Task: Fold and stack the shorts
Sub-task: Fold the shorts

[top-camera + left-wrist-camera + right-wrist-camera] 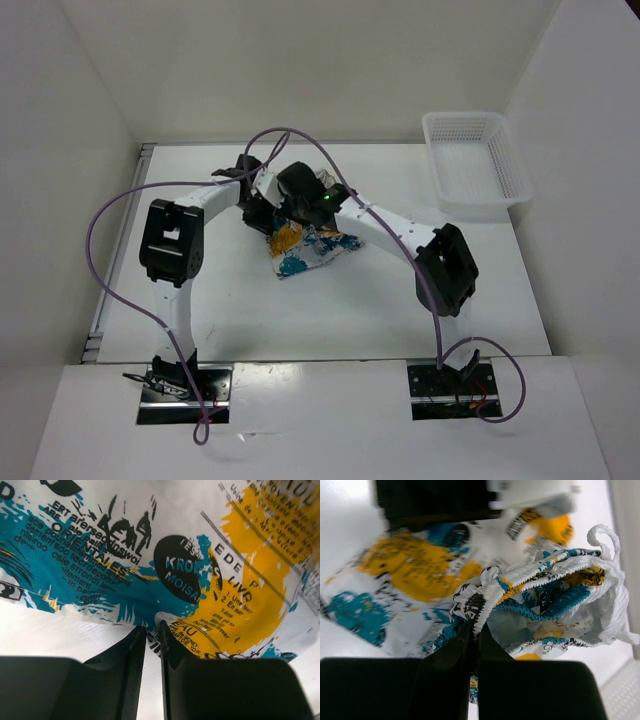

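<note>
The shorts (303, 250), white with teal, orange-yellow and black print, lie bunched in the middle of the table. Both grippers meet over their far edge. My left gripper (256, 192) is shut on a hem of the shorts (165, 555), with the fabric pinched at the fingertips (152, 632). My right gripper (292, 207) is shut on the gathered elastic waistband (485, 597), and its tips (474, 626) are buried in the cloth. The waist opening (545, 605) gapes to the right, and a white drawstring (612, 550) hangs loose. The rest of the shorts (415, 565) spreads toward the near side.
A white plastic mesh basket (433, 165) stands at the back right corner. White walls enclose the table on the left, back and right. Purple cables (110, 215) loop over both arms. A dark part of the other arm (435, 500) sits just beyond the shorts.
</note>
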You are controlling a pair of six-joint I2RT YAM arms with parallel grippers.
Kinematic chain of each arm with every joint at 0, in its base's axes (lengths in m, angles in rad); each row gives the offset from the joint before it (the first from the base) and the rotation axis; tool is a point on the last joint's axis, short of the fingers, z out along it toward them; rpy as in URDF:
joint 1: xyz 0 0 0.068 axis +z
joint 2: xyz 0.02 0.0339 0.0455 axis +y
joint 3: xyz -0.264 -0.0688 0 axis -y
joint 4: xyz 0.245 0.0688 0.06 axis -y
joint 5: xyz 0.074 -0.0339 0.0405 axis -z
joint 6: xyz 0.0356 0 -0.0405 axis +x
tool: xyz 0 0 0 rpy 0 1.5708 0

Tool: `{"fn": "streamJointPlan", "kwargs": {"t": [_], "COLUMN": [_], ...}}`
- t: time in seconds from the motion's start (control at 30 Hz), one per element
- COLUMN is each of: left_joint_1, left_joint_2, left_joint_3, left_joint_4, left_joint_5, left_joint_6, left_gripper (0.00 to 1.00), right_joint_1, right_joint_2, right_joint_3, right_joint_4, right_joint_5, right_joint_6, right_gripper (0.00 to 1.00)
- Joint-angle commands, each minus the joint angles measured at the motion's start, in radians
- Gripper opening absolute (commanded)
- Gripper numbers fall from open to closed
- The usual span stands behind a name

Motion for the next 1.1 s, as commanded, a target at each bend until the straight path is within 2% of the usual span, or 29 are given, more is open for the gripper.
{"fn": "streamJointPlan", "kwargs": {"t": [0.0,0.27,0.4,0.47,0.5,0.57,0.6,0.67,0.83,0.9,0.93,1.07], "left_joint_1": [0.036,0.071,0.071,0.081,0.097,0.120,0.148,0.173,0.203,0.212,0.213,0.170], "left_joint_2": [0.061,0.090,0.101,0.081,0.070,0.052,0.038,0.024,-0.065,-0.111,-0.126,-0.224], "left_joint_3": [0.009,0.041,0.052,0.052,0.041,0.041,0.041,0.063,0.104,0.115,0.132,0.152], "left_joint_4": [-0.011,-0.021,-0.040,-0.041,-0.041,-0.041,-0.041,-0.053,-0.073,-0.073,-0.073,-0.073], "left_joint_5": [0.018,0.051,0.061,0.032,0.022,0.001,0.001,0.001,0.001,-0.013,-0.004,0.103], "left_joint_6": [0.007,0.007,0.007,0.007,0.007,0.007,0.007,0.007,0.007,0.007,0.007,0.007], "left_gripper": [0.25,0.25,0.27,0.30,0.32,0.38,0.40,0.45,0.48,0.52,0.52,0.55], "right_joint_1": [0.034,0.092,0.117,0.126,0.135,0.147,0.161,0.161,0.161,0.161,0.161,0.089], "right_joint_2": [0.000,0.109,0.166,0.178,0.178,0.137,0.125,0.099,0.042,-0.002,-0.021,-0.133], "right_joint_3": [0.061,0.142,0.197,0.211,0.228,0.274,0.323,0.375,0.425,0.390,0.363,0.163], "right_joint_4": [-0.031,-0.039,-0.019,0.007,0.007,-0.004,-0.019,-0.067,-0.120,-0.130,-0.130,-0.079], "right_joint_5": [-0.096,-0.138,-0.074,-0.048,-0.048,-0.058,-0.116,-0.193,-0.363,-0.364,-0.317,-0.218], "right_joint_6": [0.010,-0.004,-0.004,-0.004,-0.004,0.014,0.025,0.074,0.133,0.133,0.122,0.100], "right_gripper": [0.01,0.01,0.01,0.12,0.23,0.35,0.49,0.54,0.54,0.52,0.50,0.47]}}
